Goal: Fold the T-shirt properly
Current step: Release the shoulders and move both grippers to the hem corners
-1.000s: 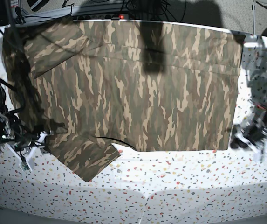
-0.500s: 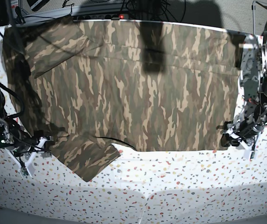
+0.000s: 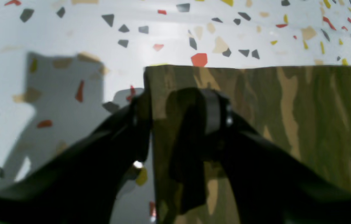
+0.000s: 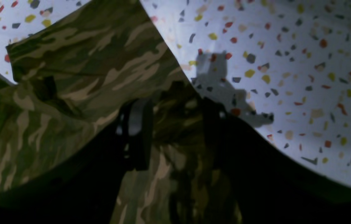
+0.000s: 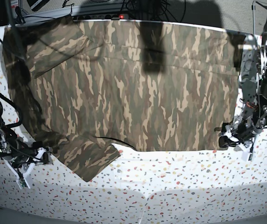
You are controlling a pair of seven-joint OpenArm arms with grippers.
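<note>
The camouflage T-shirt (image 5: 133, 88) lies spread flat over the speckled table (image 5: 170, 186), one sleeve (image 5: 84, 158) pointing toward the front left. My left gripper (image 5: 227, 139) is at the shirt's front right hem corner. In the left wrist view the left gripper (image 3: 175, 115) is open, its fingers (image 3: 215, 115) straddling the edge of the T-shirt (image 3: 302, 109). My right gripper (image 5: 36, 157) is at the outer edge of the front left sleeve. In the right wrist view the right gripper (image 4: 173, 124) is also open, with the cloth of the T-shirt (image 4: 85, 56) lying between its fingers (image 4: 135, 124).
Cables and equipment (image 5: 100, 7) run along the table's back edge. A dark shadow (image 5: 152, 42) falls across the shirt's upper middle. Bare speckled table (image 3: 69, 31) lies beside the hem corner, and the table (image 4: 287, 62) shows right of the sleeve.
The left gripper moved in from the right onto the hem corner and its jaws narrowed a little. The right gripper slid down toward the table's front beside the sleeve.
</note>
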